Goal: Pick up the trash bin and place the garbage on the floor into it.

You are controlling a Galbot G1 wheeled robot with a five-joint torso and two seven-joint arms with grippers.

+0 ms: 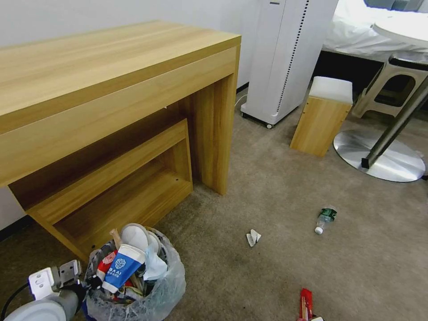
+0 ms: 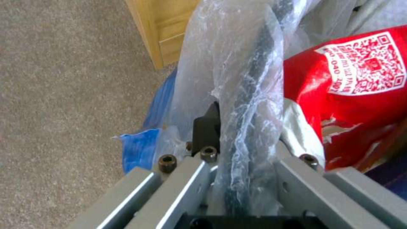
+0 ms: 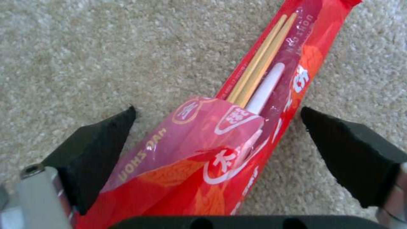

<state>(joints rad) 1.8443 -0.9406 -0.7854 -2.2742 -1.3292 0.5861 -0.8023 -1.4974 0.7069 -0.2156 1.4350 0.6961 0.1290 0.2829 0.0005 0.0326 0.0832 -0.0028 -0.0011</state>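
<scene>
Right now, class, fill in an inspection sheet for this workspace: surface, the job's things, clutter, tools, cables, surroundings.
Surface: beige carpet floor, a faint dark smudge near the middle.
Job's things: trash bin lined with a clear bag, heaped with a blue-white paper cup and wrappers. Still on the floor: red chopstick packet, white tissue wad, clear bottle lying on its side.
Clutter: nothing seen beyond the litter.
Tools: left tool shut on the trash bin's bagged rim; right tool open, its fingers either side of the red chopstick packet.
Cables: a dark cable by the left arm.
Surroundings: wooden desk, white appliance, wooden stool, round table base.
</scene>
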